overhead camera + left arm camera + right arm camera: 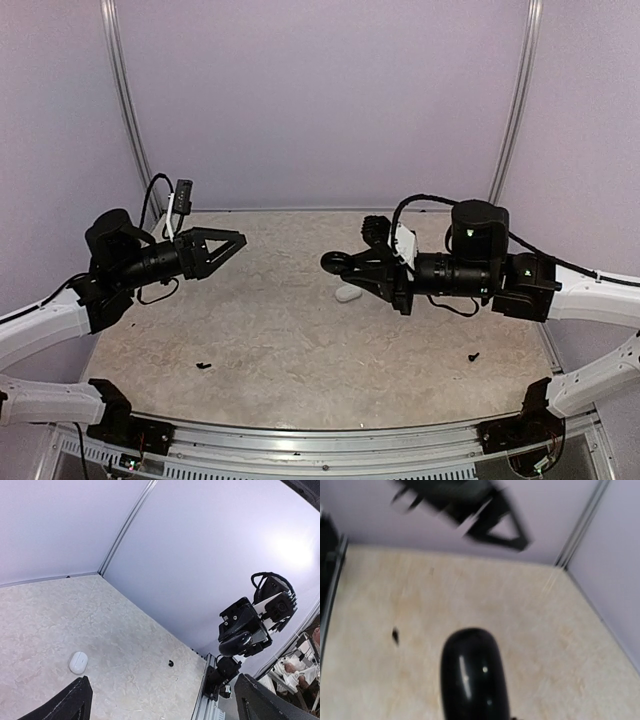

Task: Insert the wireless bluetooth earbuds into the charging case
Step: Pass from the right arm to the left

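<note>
1. The table (300, 350) has a mottled beige top, with pale walls behind it.
2. The right arm (470, 270) reaches in from 3 o'clock and the left arm (130, 262) from 9 o'clock, both raised above the tabletop.
3. The left gripper (230, 252) sits toward 10 o'clock of the table's middle, its two fingers spread wide with nothing between them.
4. The right gripper (335, 263) sits near 12 o'clock of the middle. The glossy black charging case fills its tip, and I cannot tell how its jaws stand.
5. A white rounded thing lies on the table at 5 o'clock of the right gripper's tip, well beneath it.
6. Two small black bits lie on the table, one at 8 o'clock (204, 365) and one at 4 o'clock (474, 355), well apart from the white thing.
</note>
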Tool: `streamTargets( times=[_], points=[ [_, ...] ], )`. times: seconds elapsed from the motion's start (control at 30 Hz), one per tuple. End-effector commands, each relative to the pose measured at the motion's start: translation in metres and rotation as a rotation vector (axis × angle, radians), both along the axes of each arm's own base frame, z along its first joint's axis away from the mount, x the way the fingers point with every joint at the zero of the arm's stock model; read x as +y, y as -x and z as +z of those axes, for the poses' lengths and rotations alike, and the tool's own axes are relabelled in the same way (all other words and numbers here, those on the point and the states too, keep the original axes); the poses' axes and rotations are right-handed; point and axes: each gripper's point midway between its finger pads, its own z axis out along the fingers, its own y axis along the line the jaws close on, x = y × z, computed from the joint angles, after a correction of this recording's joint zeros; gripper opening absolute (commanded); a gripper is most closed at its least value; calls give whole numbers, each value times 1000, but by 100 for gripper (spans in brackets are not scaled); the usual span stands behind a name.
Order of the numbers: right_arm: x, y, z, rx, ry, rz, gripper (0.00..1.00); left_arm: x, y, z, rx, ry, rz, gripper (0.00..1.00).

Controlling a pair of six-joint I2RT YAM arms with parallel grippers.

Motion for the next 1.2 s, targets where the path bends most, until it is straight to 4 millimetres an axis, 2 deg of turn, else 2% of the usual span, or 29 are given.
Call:
streamTargets(
  times=[0.0, 0.13, 0.23, 0.37, 0.47, 0.57, 0.73, 0.8, 0.87, 1.03, 1.17],
  points=[
    [-13, -2, 42, 51, -190, -39, 0, 23, 7, 37, -66, 194, 93, 99],
    [-14, -2, 48, 84, -217, -31, 0, 10, 13, 38, -62, 163, 53, 99],
    [-13, -4, 50, 99, -227, -25, 0, -12, 28, 34, -129, 112, -14, 99],
    [-18, -28, 49, 85, -230, -164, 0, -31, 32, 32, -168, 62, 32, 96],
    [-23, -45, 42, 44, -199, -262, 0, -45, 31, 29, -136, 68, 37, 90],
    [-18, -56, 29, -36, -113, -325, 0, -55, 27, 28, -67, 111, 34, 84],
    [-5, -62, 11, -170, 22, -430, 0, -72, 26, 25, -31, 133, 13, 79],
    [1, -61, 10, -171, 35, -421, 0, -77, 24, 21, -33, 112, 13, 77],
    [7, -56, 12, -143, 26, -378, 0, -78, 26, 18, -118, 59, 2, 76],
    [20, -28, 18, -7, -18, -171, 0, -60, 36, 23, -380, -66, 38, 79],
    [24, -7, 17, 128, -40, 0, 0, -59, 39, 24, -442, -153, 29, 78]
  ],
)
